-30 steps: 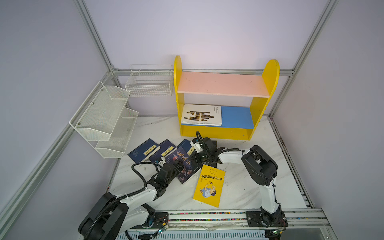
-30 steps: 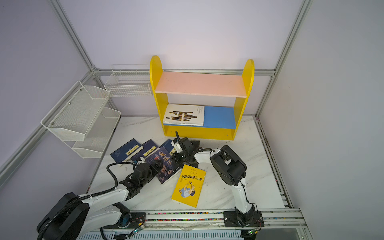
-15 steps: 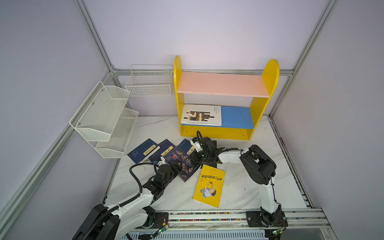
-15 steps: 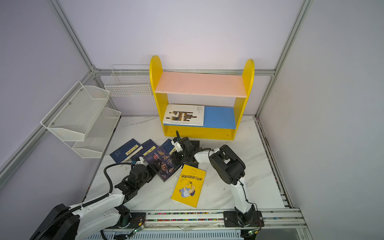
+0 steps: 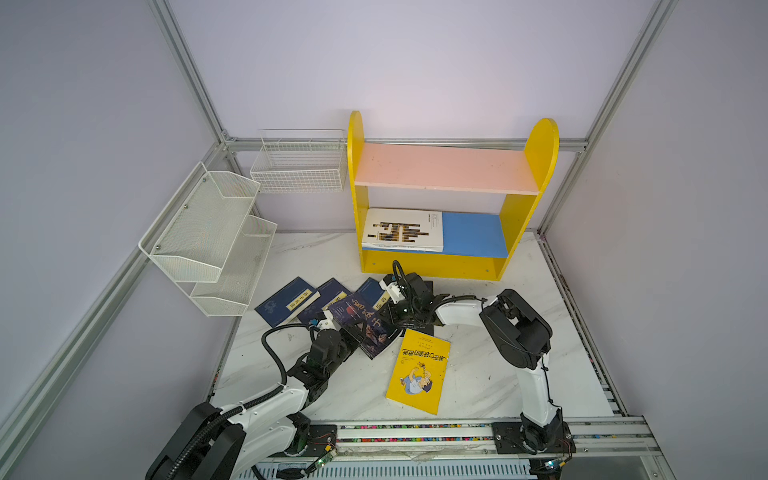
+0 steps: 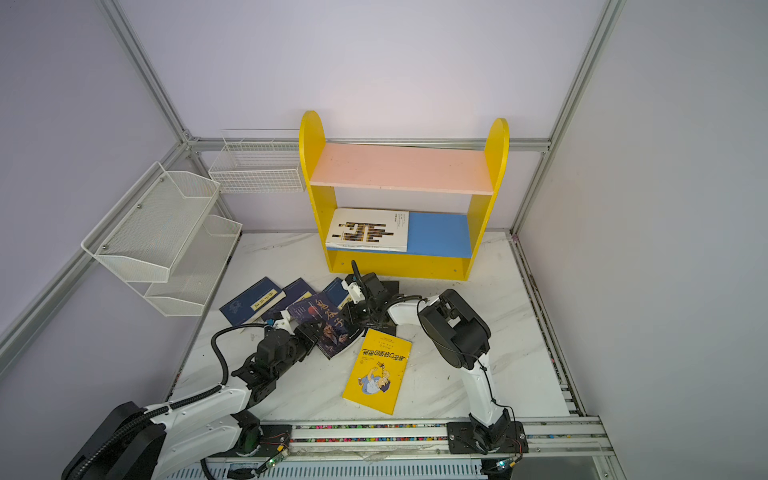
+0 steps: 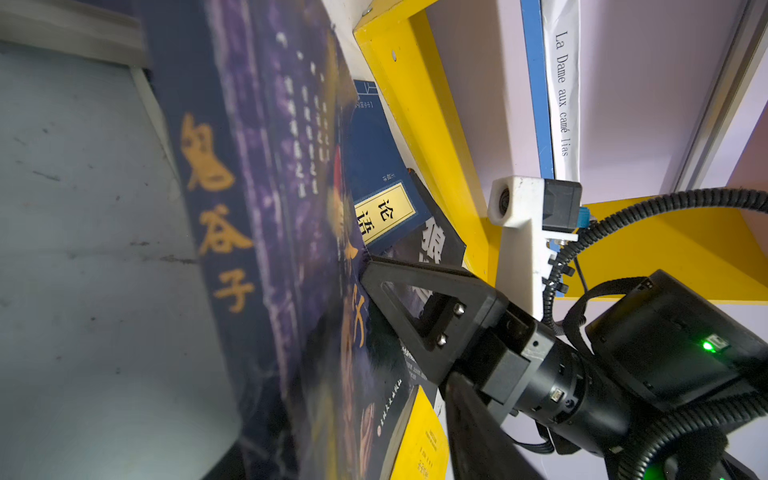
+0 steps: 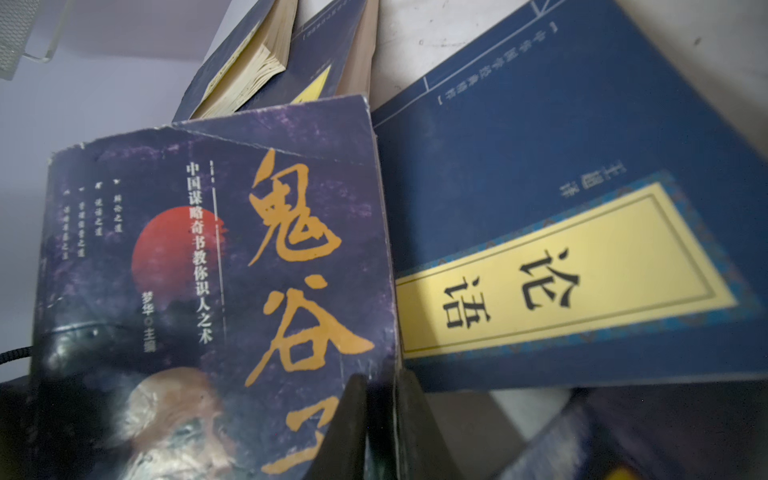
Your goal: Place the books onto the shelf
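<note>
Frankly, the first thing to read is your left gripper (image 5: 353, 336). In both top views its fingers show in front of its wrist, at the left edge of the dark-blue paperback with the portrait cover (image 5: 365, 318). Its wrist camera shows them too; I cannot tell how wide they stand, but they do not grip anything.

Your right gripper (image 8: 380, 388) is plain too (its wrist view sits very close): the two black fingers are pinched on that paperback's edge, one on the cover and one beyond it.

The black-covered paperback (image 7: 432, 245) is mostly hidden under the right gripper; only a corner with white lettering shows. The three navy paperbacks with yellow title labels (image 5: 286, 301) lie fanned on the white marbled tabletop (image 5: 478, 374), and the portrait one overlaps the two nearer the shelf. The yellow paperback with the cartoon cover (image 5: 417, 372) lies flat, just beside the portrait one's corner.

In the yellow wooden bookcase with rounded side panels (image 5: 540, 145), the blue lower board (image 5: 473, 232) carries the large white paperback (image 5: 401, 230), flat against the left panel, below the pink upper board (image 5: 444, 166). The white mesh tiered rack (image 5: 208, 232) and white wire basket (image 5: 299, 166) hang well apart from the books.
</note>
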Tool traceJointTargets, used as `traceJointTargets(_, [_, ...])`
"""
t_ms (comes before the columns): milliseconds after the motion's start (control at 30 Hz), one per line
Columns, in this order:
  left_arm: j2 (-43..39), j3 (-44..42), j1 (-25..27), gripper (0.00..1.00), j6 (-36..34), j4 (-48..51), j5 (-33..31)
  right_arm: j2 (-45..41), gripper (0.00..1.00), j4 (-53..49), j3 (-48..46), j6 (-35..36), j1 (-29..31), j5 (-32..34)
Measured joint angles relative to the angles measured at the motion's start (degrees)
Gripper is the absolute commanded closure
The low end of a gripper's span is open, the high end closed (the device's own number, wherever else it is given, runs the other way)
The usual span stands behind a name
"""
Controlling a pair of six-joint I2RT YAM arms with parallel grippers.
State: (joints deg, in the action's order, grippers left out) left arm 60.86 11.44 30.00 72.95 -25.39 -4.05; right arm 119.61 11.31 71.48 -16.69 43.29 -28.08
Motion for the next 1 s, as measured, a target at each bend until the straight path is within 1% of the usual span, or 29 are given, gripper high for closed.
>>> traceJointTargets(133, [1.5, 0.0, 0.0, 0.59, 0.0, 0.2, 1.0, 0.0, 0.82, -0.1, 0.0, 0.0, 0.0, -0.3])
traceJointTargets(200, [1.4, 0.0, 0.0, 0.63, 0.0, 1.1, 1.3, 0.0, 0.82, -0.2, 0.0, 0.0, 0.0, -0.5])
traceJointTargets(300, [0.1, 0.1, 0.0, 0.71, -0.2, 4.1, 1.5, 0.0, 0.81, -0.4, 0.0, 0.0, 0.0, -0.9])
traceJointTargets(433, [-2.4, 0.2, 0.0, 0.83, -0.7, 7.8, 1.7, 0.0, 0.78, -0.5, 0.0, 0.0, 0.1, -1.4])
traceJointTargets(500, [-3.2, 0.2, 0.0, 0.91, -0.6, 9.0, 1.7, 0.0, 0.74, -0.9, 0.2, -0.5, 0.2, -1.7])
traceJointTargets(567, [-3.4, 0.2, 0.0, 0.95, -0.6, 9.9, 1.7, -0.2, 0.71, -1.6, 0.4, -0.7, 0.3, -2.0])
traceJointTargets(600, [-3.4, 0.2, 0.0, 0.98, -0.7, 10.4, 1.8, -0.5, 0.68, -2.2, 0.5, -0.9, 0.4, -2.3])
traceJointTargets(667, [-3.4, 0.7, 0.0, 1.00, -1.0, 11.5, 2.3, -1.3, 0.55, -4.0, 0.9, -0.8, 0.5, -2.6])
traceJointTargets(700, [-3.4, 1.4, 0.0, 1.00, -1.4, 12.9, 2.6, -1.9, 0.52, -4.8, 1.2, -1.0, 0.6, -2.6])
traceJointTargets(867, [-4.0, 8.4, 0.0, 1.00, -4.3, 20.7, 4.7, -8.4, 0.43, -8.4, 1.9, -2.1, 0.7, 0.6])
traceJointTargets(900, [-4.6, 10.1, 0.0, 1.00, -5.0, 22.3, 5.3, -10.3, 0.40, -9.0, 2.0, -2.9, 0.2, 1.7])
traceJointTargets(1000, [-6.1, 14.6, 0.1, 1.00, -6.6, 25.7, 7.7, -15.9, 0.36, -9.6, 1.8, -6.3, -1.7, 2.8])
